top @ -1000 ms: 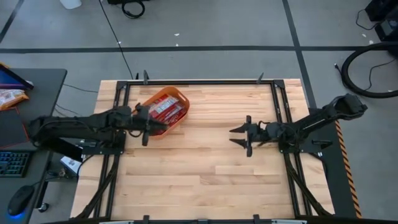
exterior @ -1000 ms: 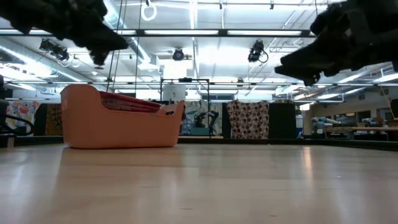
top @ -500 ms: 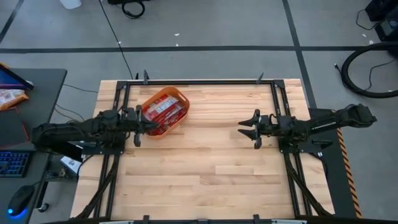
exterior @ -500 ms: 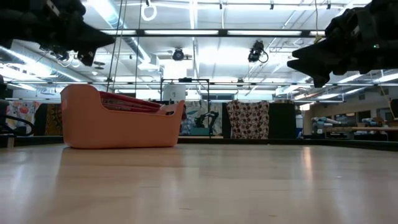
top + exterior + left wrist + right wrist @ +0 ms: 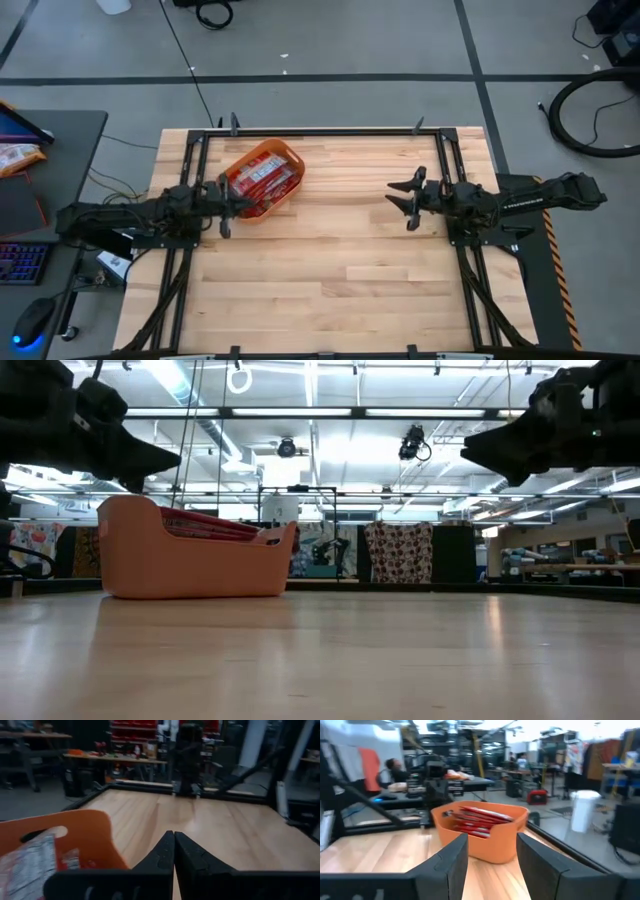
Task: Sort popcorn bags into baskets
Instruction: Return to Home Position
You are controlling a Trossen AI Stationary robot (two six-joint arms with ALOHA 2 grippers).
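From above, I am holding my left hand (image 5: 238, 200) at the near edge of the bin (image 5: 297, 160). My right hand (image 5: 398, 204) is hanging well apart from it, across the worktop (image 5: 330, 270). The bags (image 5: 262, 180) are lying inside the bin, and I am seeing none loose.

In the low view both hands are hovering off the worktop, the left hand (image 5: 150, 458) above and beside the bin (image 5: 190, 565). Red bag edges (image 5: 205, 522) are showing over its rim.

Past my left wrist, the fingers (image 5: 165, 852) are pressing together with nothing between them, and the bin (image 5: 85, 827) is sitting just beside them.

Past my right wrist, the fingers (image 5: 450, 860) are standing wide apart and empty, facing the filled bin (image 5: 515, 812).

I am judging the sorting done and the step in hand to be going home. Next I am needing only to pull each arm back to its base, with the left hand lifting clear of the rim so it does not drag the bin.
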